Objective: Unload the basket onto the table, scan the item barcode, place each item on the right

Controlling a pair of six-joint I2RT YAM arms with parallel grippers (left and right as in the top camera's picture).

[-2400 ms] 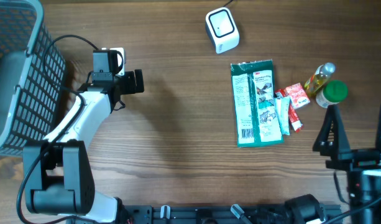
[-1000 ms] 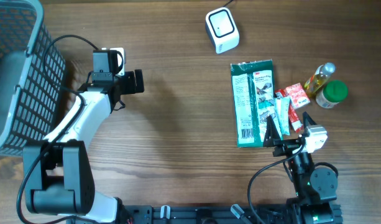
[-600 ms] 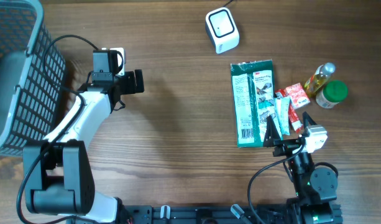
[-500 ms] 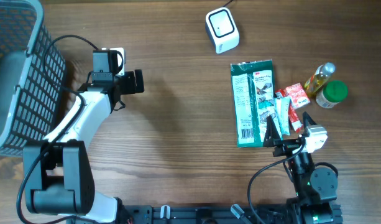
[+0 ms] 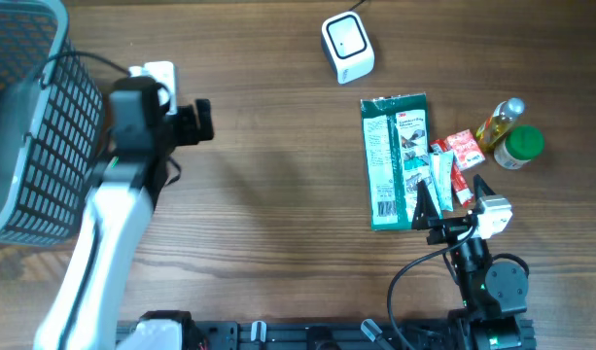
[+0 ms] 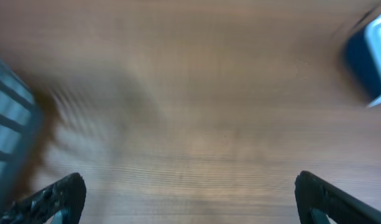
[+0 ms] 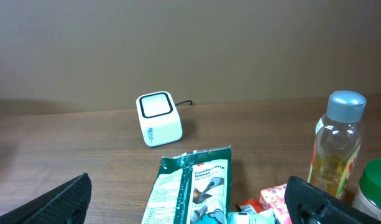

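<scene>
Wood-grain tabletop [image 5: 278,224] carries, at its left edge, one grey mesh basket [image 5: 25,117], and just right of it the left hand [image 5: 202,122], jaws spread wide and empty. Further right, one white scanner cube [image 5: 347,46] stands near the far edge. One green packet [image 5: 400,160] lies flat, well apart from the scanner, with its long axis running far edge to near edge and its title end toward the far side. Against its right edge lie one pale tube [image 5: 439,180] and red sachets [image 5: 462,148] — two, as far as shows — then one upright oil bottle [image 5: 500,122] and one green-capped jar [image 5: 519,146]. The right hand [image 5: 451,202] hovers at the packet's near right corner, jaws wide apart, gripping nothing.
</scene>
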